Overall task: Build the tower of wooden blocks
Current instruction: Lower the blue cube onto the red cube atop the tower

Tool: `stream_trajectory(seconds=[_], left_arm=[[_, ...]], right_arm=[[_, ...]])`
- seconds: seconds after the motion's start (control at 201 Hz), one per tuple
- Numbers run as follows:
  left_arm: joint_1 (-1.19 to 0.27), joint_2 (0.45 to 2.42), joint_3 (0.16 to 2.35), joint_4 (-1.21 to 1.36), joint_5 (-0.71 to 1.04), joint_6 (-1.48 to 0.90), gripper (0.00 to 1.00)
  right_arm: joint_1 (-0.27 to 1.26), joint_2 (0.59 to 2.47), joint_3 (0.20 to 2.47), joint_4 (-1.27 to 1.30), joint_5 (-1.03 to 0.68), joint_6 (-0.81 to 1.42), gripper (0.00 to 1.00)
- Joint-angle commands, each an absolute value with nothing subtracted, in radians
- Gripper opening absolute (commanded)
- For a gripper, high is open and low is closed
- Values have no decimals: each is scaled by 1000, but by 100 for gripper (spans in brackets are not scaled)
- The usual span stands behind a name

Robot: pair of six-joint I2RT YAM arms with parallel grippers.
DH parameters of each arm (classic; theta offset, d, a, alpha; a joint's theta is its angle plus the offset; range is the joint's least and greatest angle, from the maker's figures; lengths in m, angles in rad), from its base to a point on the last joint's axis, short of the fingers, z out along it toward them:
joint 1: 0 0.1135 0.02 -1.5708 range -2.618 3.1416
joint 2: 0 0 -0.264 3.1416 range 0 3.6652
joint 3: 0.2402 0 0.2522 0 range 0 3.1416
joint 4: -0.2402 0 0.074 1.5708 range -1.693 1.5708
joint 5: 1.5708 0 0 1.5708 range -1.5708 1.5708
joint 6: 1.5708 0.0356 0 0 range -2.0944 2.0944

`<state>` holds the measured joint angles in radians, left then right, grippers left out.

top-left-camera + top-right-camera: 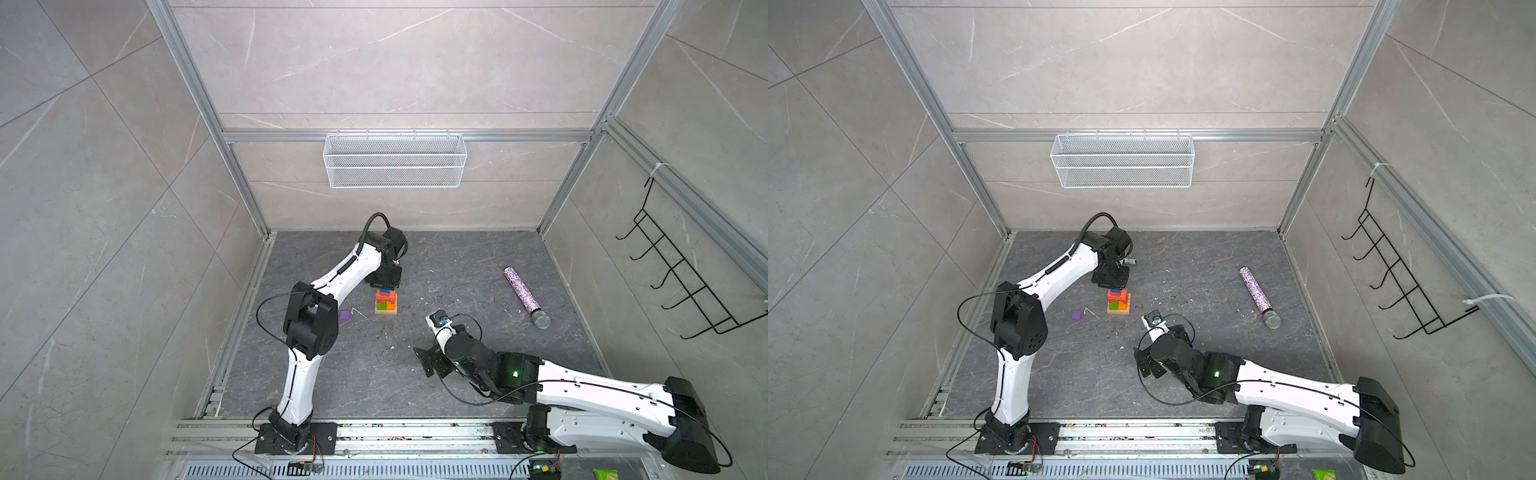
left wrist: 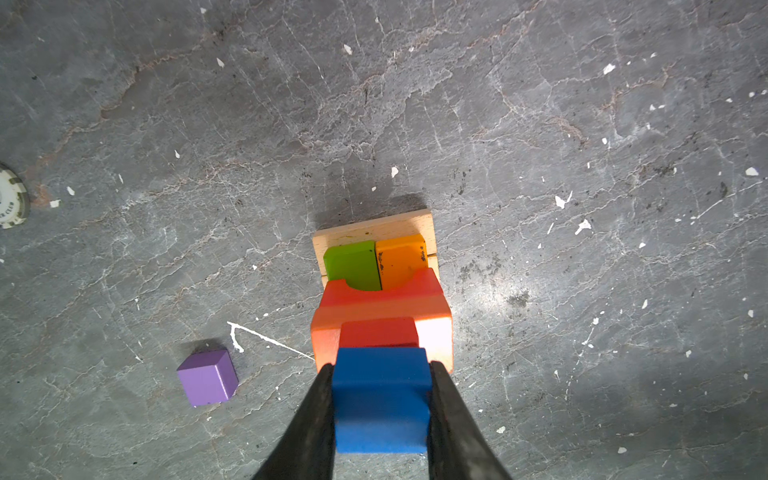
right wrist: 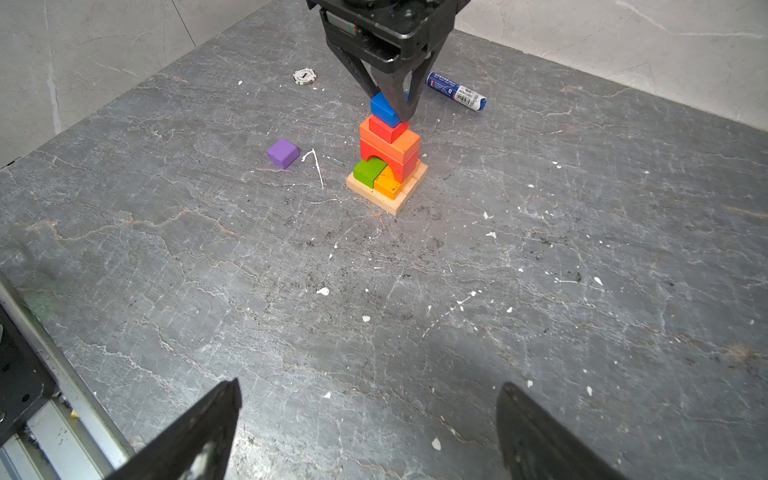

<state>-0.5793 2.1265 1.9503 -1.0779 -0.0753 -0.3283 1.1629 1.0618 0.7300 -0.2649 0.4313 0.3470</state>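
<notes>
Nearest you, at the lower right of both top views, your right gripper [image 3: 370,415] has its jaws wide apart with nothing between them, well above the bare table [image 3: 374,291]. I judge it is held back there to keep clear of the stack and to give its wrist camera a side look at it.

Further in, just left of centre in both top views, the purple cube [image 3: 282,153] lies alone on the table, apart from the stack. It looks like the last piece waiting to go on.

Right of it, at the centre of the frame, stands the tower [image 3: 388,158]. It has a tan base [image 3: 390,197], then a green block [image 3: 368,170] and an orange block [image 3: 388,180] side by side. Above them come a red arch [image 3: 395,160], an orange oblong [image 3: 395,139] and a small red cube [image 3: 386,128]. Widest at the bottom, it should carry the load well.

Over its top your left gripper [image 2: 381,368] points straight down, clamped on the blue cube [image 3: 384,109] by two opposite faces. That leaves the cube's underside free to land flat. Whether it already rests on the small red cube I cannot tell.

Beyond the tower lie a blue marker pen [image 3: 456,92] and a poker chip [image 3: 304,76]. A glittery microphone [image 1: 525,296] lies toward the right of the frame. A wire basket [image 1: 395,160] hangs on the back wall.
</notes>
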Motion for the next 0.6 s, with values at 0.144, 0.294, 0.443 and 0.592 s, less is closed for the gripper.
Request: stream_trajectory(seconds=[0.144, 0.294, 0.443, 0.592], left_arm=[[-581, 2118, 1965, -1102, -77, -315, 33], [-581, 2118, 1965, -1104, -75, -315, 33], [-587, 2111, 1963, -1104, -75, -320, 34], [-592, 2110, 1963, -1104, -80, -323, 36]], right_arm=[[1169, 1071, 729, -272, 448, 356, 96], [1170, 1072, 728, -271, 446, 357, 96], [1169, 1072, 728, -272, 446, 357, 96], [1169, 1074, 729, -272, 444, 359, 96]])
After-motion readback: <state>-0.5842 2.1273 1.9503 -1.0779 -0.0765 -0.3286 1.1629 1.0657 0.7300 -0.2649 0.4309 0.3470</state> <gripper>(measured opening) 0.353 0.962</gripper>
